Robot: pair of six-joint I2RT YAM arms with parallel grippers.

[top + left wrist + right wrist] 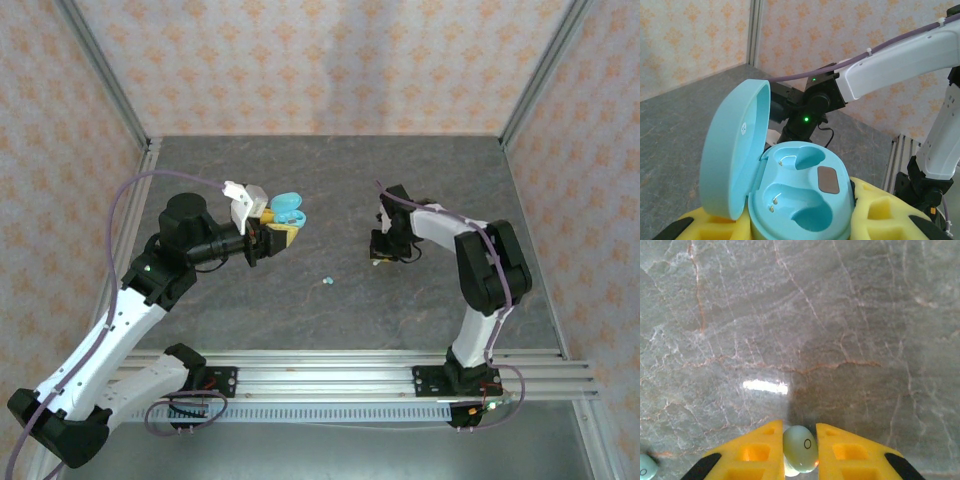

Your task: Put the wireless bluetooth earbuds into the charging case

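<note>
The left end effector (270,235) pinches an open teal charging case (805,200) by its base, with the yellow fingers (880,215) pressed against either side. The case's lid (735,150) stands up on the left, and both wells in the base are empty. Over the grey marble tabletop (840,315), the right end effector (799,429) sits low, its fingers set at the two sides of a light teal earbud (800,450), closing on it. A second teal earbud (327,281) lies loose on the tabletop between the two arms, well apart from the case.
</note>
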